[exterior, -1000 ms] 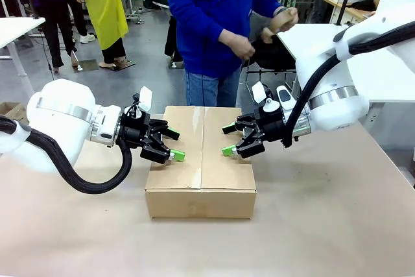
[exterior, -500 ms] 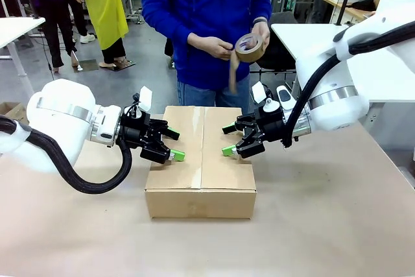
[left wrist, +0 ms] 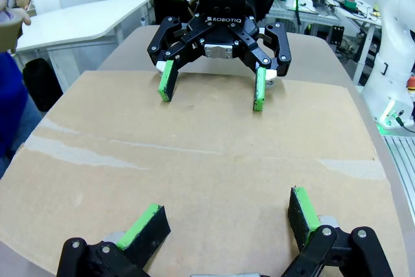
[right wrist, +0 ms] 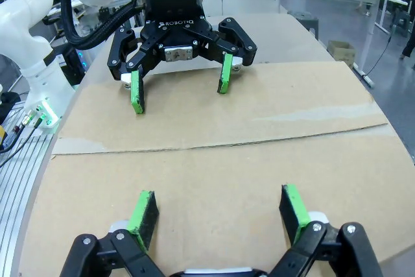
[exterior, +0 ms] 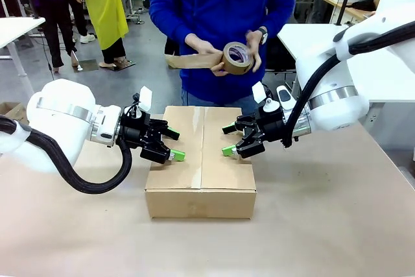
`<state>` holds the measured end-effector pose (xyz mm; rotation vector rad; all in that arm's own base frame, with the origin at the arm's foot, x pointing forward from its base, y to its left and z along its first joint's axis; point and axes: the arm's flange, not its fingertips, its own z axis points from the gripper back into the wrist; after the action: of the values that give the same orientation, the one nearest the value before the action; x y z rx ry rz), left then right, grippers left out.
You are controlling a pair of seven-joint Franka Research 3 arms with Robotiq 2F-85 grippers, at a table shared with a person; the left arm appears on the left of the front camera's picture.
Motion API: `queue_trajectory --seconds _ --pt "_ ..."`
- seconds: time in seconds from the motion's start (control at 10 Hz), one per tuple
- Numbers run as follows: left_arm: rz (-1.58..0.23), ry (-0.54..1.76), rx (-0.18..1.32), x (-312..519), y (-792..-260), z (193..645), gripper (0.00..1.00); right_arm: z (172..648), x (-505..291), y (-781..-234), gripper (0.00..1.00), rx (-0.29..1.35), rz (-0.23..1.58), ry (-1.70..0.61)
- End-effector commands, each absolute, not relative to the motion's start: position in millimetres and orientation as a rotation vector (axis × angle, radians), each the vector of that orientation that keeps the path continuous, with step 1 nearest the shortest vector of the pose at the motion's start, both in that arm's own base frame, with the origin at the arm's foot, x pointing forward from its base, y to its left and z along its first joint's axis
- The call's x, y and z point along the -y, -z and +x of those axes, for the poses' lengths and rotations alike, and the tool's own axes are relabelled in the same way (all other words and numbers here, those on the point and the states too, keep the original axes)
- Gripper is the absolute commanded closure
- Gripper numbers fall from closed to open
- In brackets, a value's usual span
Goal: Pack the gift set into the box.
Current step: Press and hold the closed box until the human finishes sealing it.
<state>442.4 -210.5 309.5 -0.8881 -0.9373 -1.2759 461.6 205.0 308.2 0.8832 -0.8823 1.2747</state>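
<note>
- Mid-table, the box [exterior: 217, 173] sits with its top flaps folded flat, the seam [exterior: 202, 147] running away from me. My left gripper [exterior: 174, 145] is over the left flap and my right gripper [exterior: 227, 140] over the right flap, each with fingers spread wide and holding nothing.
- Across the table, a person in a blue top draws a strip [exterior: 191, 61] off a roll of brown packing tape [exterior: 237, 58], held above the box's far edge.
- Risk, as I judge it: if I lift either arm before tape bridges the seam, the flaps may spring up.
- If I hold my place, the tape may land on my green pads [exterior: 176, 155], which sit near the seam, or the person's hands may meet my fingers.
- Pressing harder could bow the cardboard inward.
- Hidden: the closed flaps cover the inside, so I cannot confirm that the gift set lies there.
- I find it hard to tell whether the pads bear on the cardboard or hover just above it.
</note>
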Motion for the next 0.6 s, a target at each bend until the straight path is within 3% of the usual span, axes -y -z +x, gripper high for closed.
queue_trajectory --seconds 0.0,0.5 --pt "-0.885 1.275 0.931 210.3 -306.9 441.3 0.0 461.1 -205.3 -305.5 0.0 0.884 0.875 -1.283" --pt "-0.885 1.275 0.931 210.3 -306.9 441.3 0.0 461.1 -205.3 -305.5 0.0 0.884 0.875 -1.283"
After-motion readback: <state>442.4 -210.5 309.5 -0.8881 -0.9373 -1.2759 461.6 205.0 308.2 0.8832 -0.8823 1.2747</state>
